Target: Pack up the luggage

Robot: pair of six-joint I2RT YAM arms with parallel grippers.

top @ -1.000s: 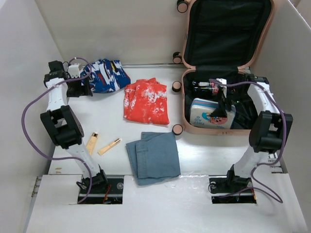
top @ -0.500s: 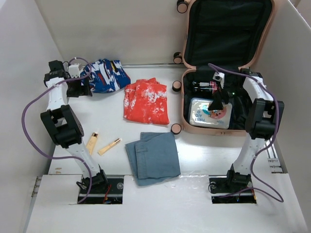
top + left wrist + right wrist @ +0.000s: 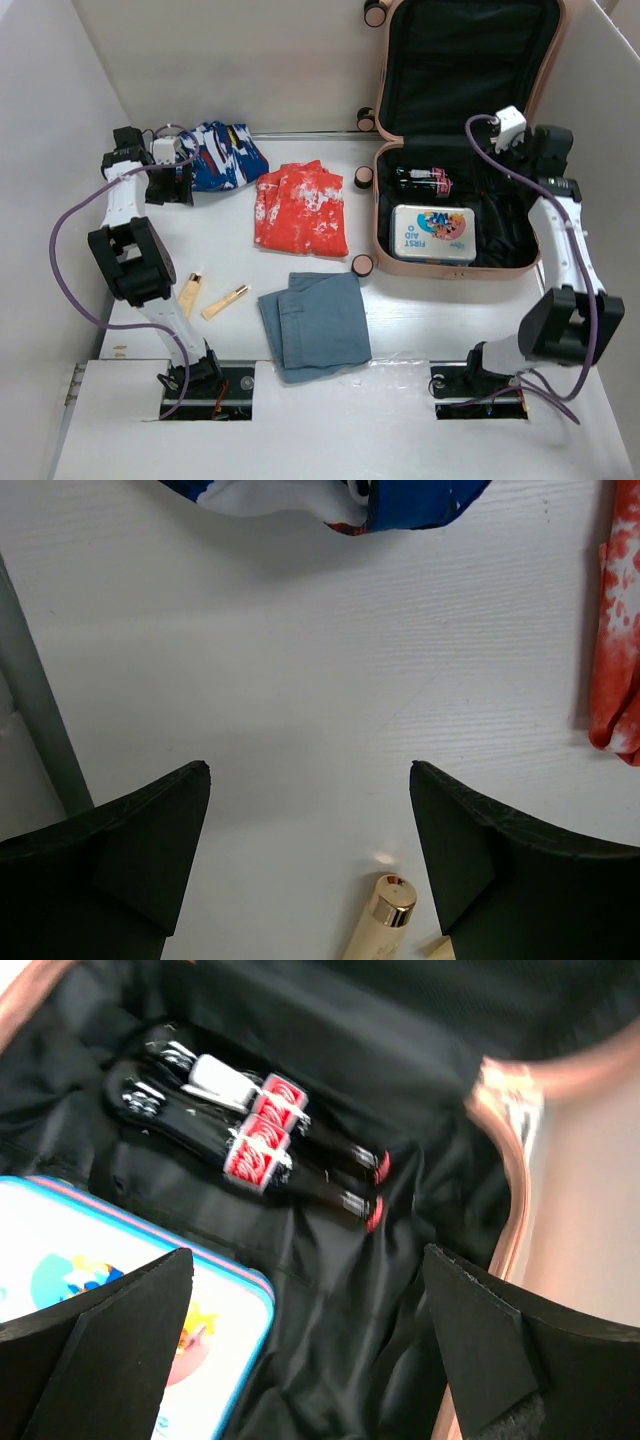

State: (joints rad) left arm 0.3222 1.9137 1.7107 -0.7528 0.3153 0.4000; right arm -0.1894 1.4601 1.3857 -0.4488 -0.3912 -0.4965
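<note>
Luggage (image 3: 460, 70) open, holding first-aid tin (image 3: 432, 232) and bottles (image 3: 420, 181).

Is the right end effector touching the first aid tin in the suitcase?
Apart. The top view shows the right end effector off to the right, with black lining between it and the first aid tin.
</note>
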